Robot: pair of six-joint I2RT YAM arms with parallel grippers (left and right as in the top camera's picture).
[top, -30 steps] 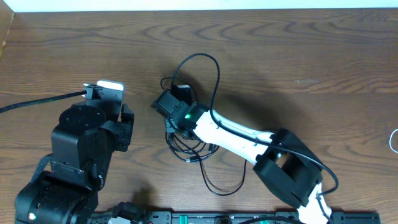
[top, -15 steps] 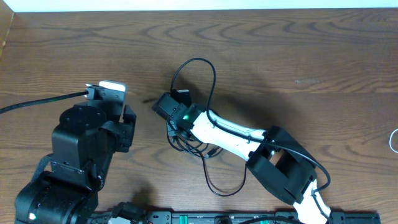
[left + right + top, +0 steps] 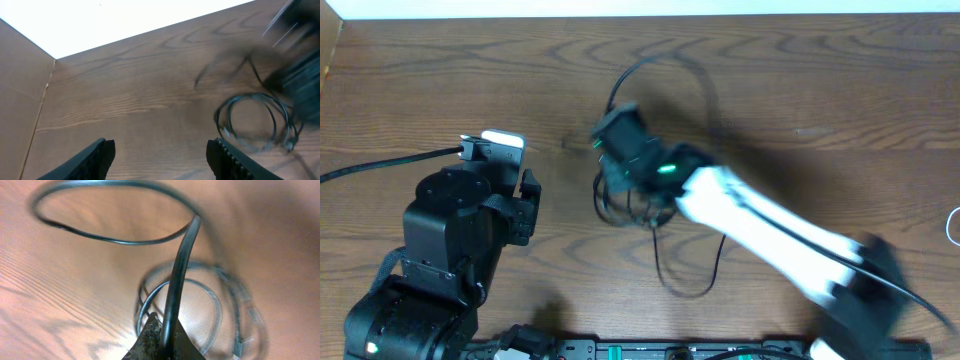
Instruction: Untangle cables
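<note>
Seen from across the room at the wooden table [image 3: 800, 60]: the right claw [image 3: 620, 132], blurred in the overhead view, is closed tight on a black cable [image 3: 176, 275]. Its fingers [image 3: 145, 341] pinch the cord with no gap showing. The cord rises out of the grip and curls into a wide loop beyond the claw's tip, partly lifted off the wood.

Just behind this claw, on the side nearer the robot's base, a small coil [image 3: 628, 205] of black cabling hangs above the table, partly under the white right arm [image 3: 760, 225]. A longer strand trails from the coil further back in a U shape. Whether coil and loop are one cord or two cannot be told.

The left claw [image 3: 160, 155] stands partly open, its two fingers apart, holding nothing and touching nothing. The coil lies ahead of it and off to its right, well clear of both fingers.

A thin white cable [image 3: 954, 226] shows only at the table's edge, well apart from the right claw on its outer side
</note>
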